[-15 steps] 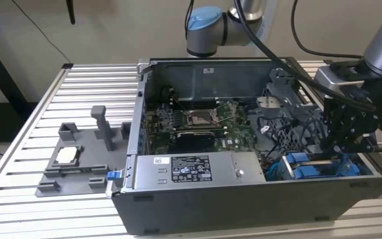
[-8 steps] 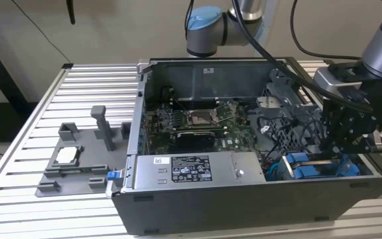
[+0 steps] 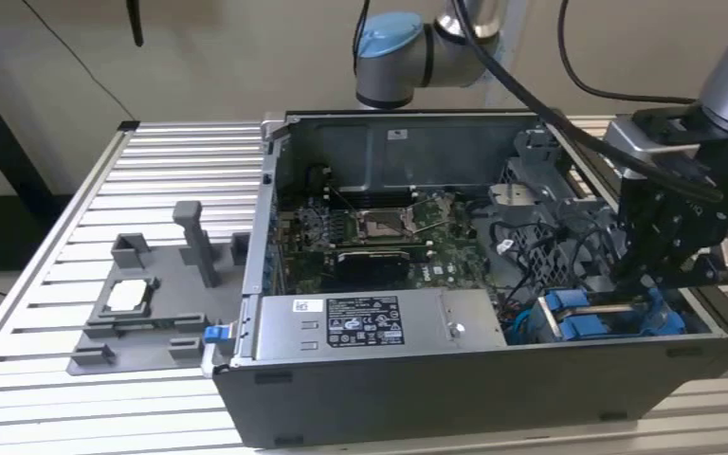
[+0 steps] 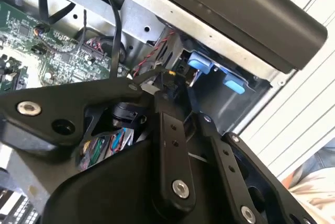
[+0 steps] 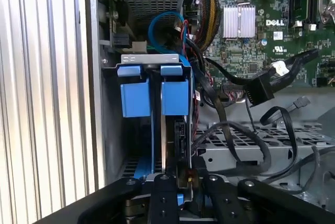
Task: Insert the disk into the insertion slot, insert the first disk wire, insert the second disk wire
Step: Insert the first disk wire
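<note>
In the open computer case [image 3: 465, 398], the disk [image 5: 177, 135] stands on edge in its blue carrier [image 5: 174, 97] inside the insertion slot [image 5: 111, 140], a grey bay at the case's near corner on the exterior view's right. My gripper [image 3: 632, 287] reaches down into that corner, just above the blue fittings [image 3: 588, 328]. In both wrist views the gripper [image 5: 183, 178] [image 4: 172, 85] is shut on a small black wire connector [image 4: 168, 81] at the disk's end. A second black connector [image 5: 259, 90] lies loose on its cable beside the bay.
A silver power supply box [image 3: 364, 322] fills the case's front, with the motherboard [image 3: 377, 232] behind it. Black cables [image 5: 246, 145] loop over a perforated metal cage beside the bay. A grey fixture [image 3: 136, 318] sits on the slatted table at the exterior view's left.
</note>
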`<state>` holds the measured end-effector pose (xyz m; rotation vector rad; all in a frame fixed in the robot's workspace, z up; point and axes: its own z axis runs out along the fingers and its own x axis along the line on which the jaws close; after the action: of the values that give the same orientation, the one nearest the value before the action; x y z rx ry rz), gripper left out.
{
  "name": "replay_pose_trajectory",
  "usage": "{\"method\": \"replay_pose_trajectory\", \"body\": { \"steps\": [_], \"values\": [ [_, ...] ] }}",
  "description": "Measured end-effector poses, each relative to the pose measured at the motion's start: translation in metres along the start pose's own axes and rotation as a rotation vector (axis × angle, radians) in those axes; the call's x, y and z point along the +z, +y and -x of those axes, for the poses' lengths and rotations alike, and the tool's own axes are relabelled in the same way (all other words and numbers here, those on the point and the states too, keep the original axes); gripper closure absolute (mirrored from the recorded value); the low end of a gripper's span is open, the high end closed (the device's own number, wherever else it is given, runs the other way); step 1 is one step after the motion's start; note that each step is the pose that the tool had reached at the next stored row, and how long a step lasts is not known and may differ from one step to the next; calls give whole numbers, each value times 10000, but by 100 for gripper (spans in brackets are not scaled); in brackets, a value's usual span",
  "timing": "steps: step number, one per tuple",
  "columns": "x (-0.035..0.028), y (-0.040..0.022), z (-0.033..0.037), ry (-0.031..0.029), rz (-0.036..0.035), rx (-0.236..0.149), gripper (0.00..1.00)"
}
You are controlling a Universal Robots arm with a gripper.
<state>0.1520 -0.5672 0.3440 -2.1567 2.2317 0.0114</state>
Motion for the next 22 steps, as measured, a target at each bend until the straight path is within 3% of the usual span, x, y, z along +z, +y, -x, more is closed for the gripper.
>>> {"method": "replay_pose_trajectory", "body": {
  "steps": [2,5,22],
  "values": [
    [-64,-1,2,4,0,-1,73],
    [-105,0,4,5,-2,0,73],
    [-116,12,3,4,-12,1,73]
  ]
}}
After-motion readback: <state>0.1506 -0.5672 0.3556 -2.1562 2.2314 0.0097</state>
